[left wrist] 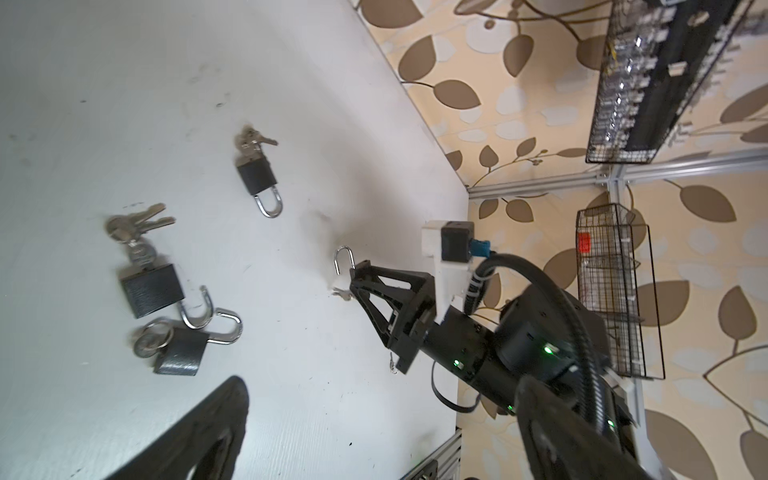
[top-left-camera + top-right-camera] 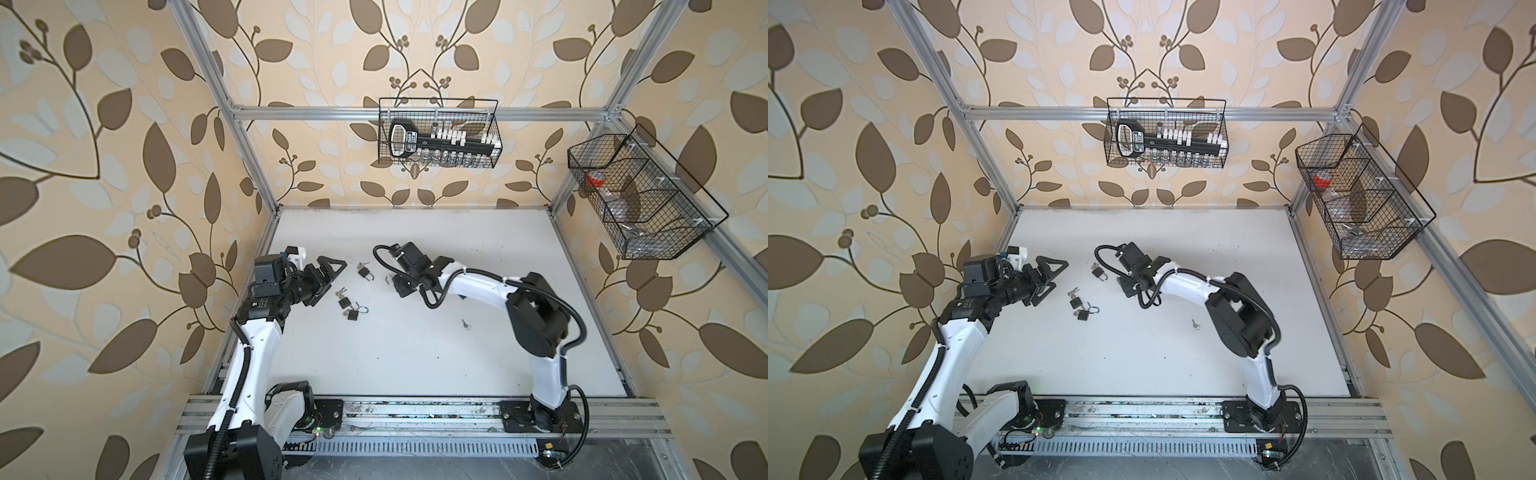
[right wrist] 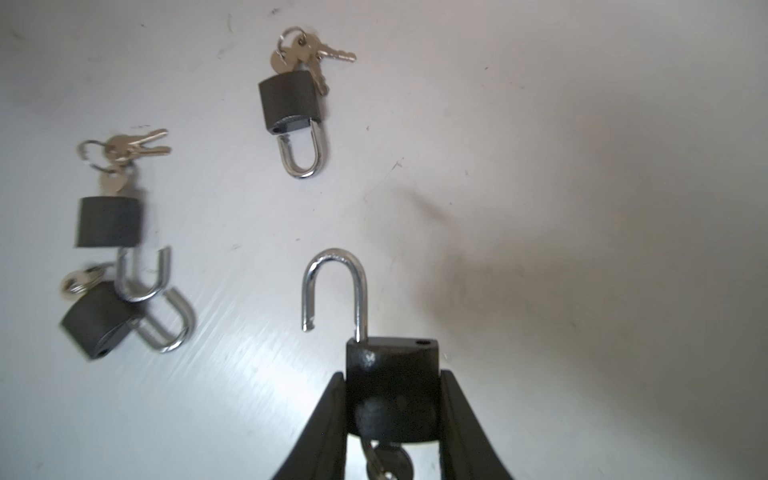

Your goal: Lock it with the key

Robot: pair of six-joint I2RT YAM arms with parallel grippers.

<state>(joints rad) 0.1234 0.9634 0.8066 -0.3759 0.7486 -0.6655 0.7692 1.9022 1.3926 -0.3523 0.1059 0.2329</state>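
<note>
My right gripper (image 3: 392, 376) is shut on the body of a black padlock (image 3: 392, 395). Its silver shackle (image 3: 336, 286) stands swung open, and a key (image 3: 388, 461) hangs from the underside between the fingers. In both top views this gripper (image 2: 397, 283) (image 2: 1126, 286) sits low over the white table near its middle, with only the shackle (image 2: 389, 279) poking out. My left gripper (image 2: 328, 276) (image 2: 1050, 275) hovers open and empty at the left, its jaws spread wide. In the left wrist view the held lock's shackle (image 1: 344, 259) shows at the right gripper's tip.
Three more black padlocks with key rings lie on the table (image 2: 415, 353): one (image 2: 365, 272) between the grippers, two (image 2: 343, 300) (image 2: 353, 314) touching each other near the left gripper. A loose key (image 2: 465, 324) lies under the right arm. Wire baskets (image 2: 440, 133) (image 2: 640, 195) hang on the walls.
</note>
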